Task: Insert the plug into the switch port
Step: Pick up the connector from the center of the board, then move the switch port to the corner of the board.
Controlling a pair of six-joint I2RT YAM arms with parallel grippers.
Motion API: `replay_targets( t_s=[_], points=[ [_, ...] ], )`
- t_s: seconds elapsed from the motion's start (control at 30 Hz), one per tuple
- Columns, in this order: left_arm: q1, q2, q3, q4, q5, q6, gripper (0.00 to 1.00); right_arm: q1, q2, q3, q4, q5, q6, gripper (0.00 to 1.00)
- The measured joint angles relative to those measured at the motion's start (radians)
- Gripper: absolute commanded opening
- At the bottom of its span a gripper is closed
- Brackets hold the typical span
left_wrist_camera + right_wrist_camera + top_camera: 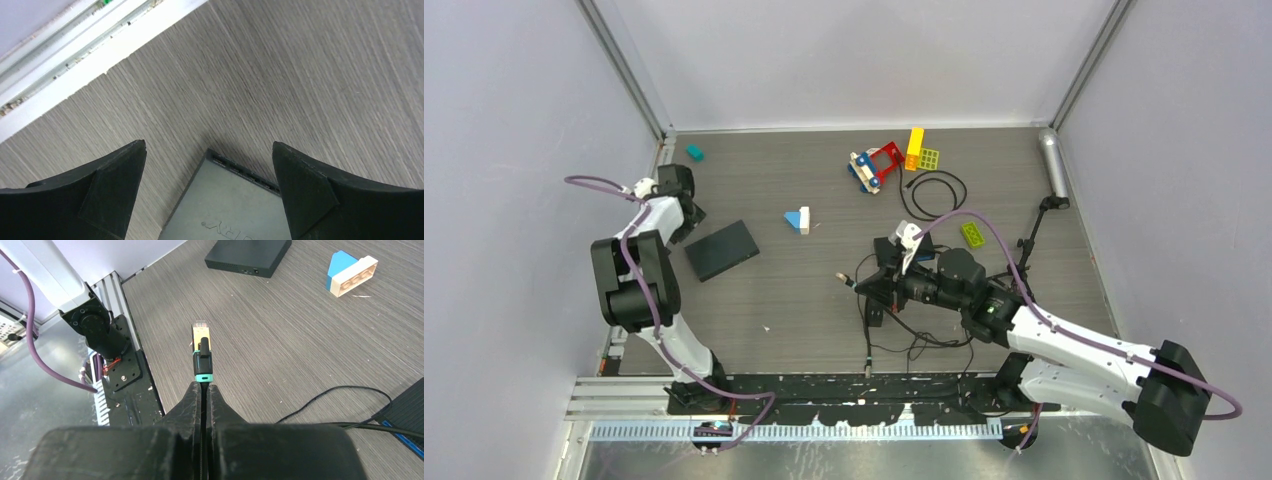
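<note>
Gold plug (202, 347), black-booted, teal-ringed, clear-tipped

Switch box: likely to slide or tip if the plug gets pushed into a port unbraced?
Probably slides: the switch is a low, flat box lying loose on the smooth table; the open left gripper above its port edge grips nothing. Tipping seems unlikely with that flat shape. It looks rigid, so clamping it should hold.
</note>
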Motion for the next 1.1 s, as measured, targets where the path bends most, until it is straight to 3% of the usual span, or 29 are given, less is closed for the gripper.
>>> replay_targets(
  t_s=[0.53,1.1],
  points=[
    [-0.024,0.008,-0.107,0.022,0.050,-0.050,0.99,0.000,-0.031,-0.021,-0.014,0.004,0.003,0.00],
    [-0.327,0.093,-0.023,0.085,0.228,0.172,1.00,0.000,-0.059,-0.037,-0.024,0.005,0.008,0.01]
  ],
)
